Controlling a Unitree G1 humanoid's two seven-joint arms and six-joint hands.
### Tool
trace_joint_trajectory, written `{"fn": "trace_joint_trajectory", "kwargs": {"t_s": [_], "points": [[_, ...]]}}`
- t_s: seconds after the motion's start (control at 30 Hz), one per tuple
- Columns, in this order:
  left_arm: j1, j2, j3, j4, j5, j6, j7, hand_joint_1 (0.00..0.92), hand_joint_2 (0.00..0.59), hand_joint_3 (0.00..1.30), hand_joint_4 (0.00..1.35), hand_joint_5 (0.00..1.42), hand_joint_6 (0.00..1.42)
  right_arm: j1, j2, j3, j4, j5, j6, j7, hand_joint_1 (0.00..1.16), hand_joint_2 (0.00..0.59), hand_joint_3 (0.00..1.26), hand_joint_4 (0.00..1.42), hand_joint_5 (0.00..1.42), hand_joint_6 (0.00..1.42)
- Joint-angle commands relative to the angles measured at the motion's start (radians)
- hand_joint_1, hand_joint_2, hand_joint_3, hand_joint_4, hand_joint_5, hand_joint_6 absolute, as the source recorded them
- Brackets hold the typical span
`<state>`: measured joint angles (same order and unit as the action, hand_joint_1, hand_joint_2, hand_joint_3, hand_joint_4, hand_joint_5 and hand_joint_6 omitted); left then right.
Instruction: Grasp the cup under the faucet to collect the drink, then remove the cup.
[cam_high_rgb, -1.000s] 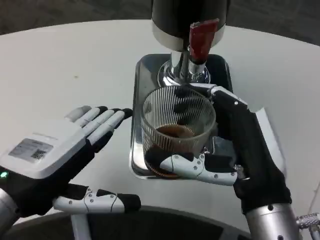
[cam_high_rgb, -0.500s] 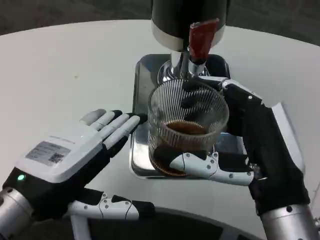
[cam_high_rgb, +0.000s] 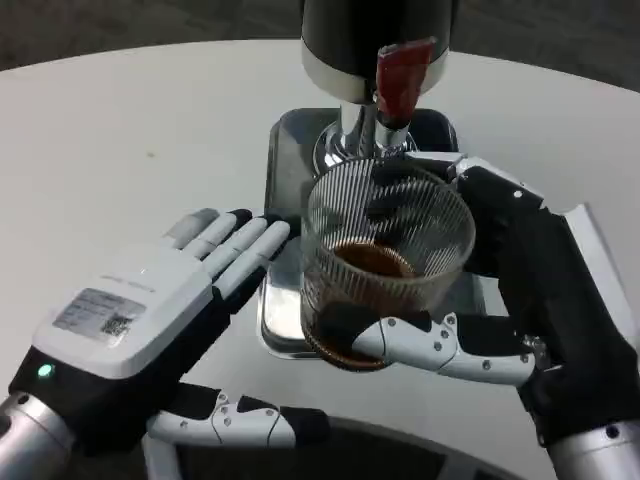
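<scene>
A ribbed clear glass cup holds a little dark drink at its bottom. My right hand grips it from the right, thumb across the front near the base, fingers behind. The cup hangs above the front of the steel drip tray. Behind it stands the dark dispenser with its red tap handle and chrome spout. My left hand hovers open to the cup's left, fingers straight and reaching the tray's left rim, thumb spread below.
The white round table stretches wide to the left and behind. Its near edge curves along the bottom of the picture, with dark floor beyond.
My right hand has carried the cup toward me and a little to the right, so it looms larger. My left hand has slid right, closer to the tray.
</scene>
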<state>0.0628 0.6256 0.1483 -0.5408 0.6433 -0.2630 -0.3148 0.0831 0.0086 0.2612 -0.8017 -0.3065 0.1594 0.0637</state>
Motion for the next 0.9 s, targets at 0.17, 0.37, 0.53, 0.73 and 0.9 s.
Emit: {"fn": "trace_joint_trajectory", "kwargs": {"t_s": [0.17, 0.37, 0.53, 0.73, 0.9], "points": [[0.049, -0.009, 0.018, -0.043, 0.019, 0.019, 0.008, 0.000, 0.014, 0.00, 0.00, 0.00, 0.00, 0.044, -0.004, 0.033, -0.109, 0.000, 0.019, 0.003, 1.13, 0.096, 0.73, 0.96, 0.98, 1.40], [0.047, -0.010, 0.016, -0.039, 0.017, 0.024, 0.011, 0.000, 0.012, 0.00, 0.00, 0.00, 0.00, 0.055, -0.002, 0.029, -0.137, 0.002, 0.048, -0.001, 1.13, 0.096, 0.73, 0.97, 0.98, 1.40], [0.043, -0.013, 0.011, -0.042, 0.018, 0.030, 0.009, 0.000, 0.011, 0.00, 0.00, 0.00, 0.00, 0.061, 0.001, 0.042, -0.132, 0.002, 0.047, -0.007, 1.13, 0.096, 0.73, 0.98, 0.98, 1.40], [0.042, -0.009, 0.009, -0.040, 0.017, 0.036, 0.002, 0.000, 0.010, 0.00, 0.00, 0.00, 0.00, 0.062, 0.004, 0.040, -0.135, 0.003, 0.051, -0.009, 1.13, 0.096, 0.74, 0.98, 0.98, 1.40], [0.043, -0.009, 0.009, -0.040, 0.014, 0.040, -0.001, 0.000, 0.009, 0.00, 0.00, 0.00, 0.00, 0.064, 0.006, 0.042, -0.137, 0.005, 0.056, -0.010, 1.13, 0.096, 0.74, 0.98, 0.98, 1.40]]}}
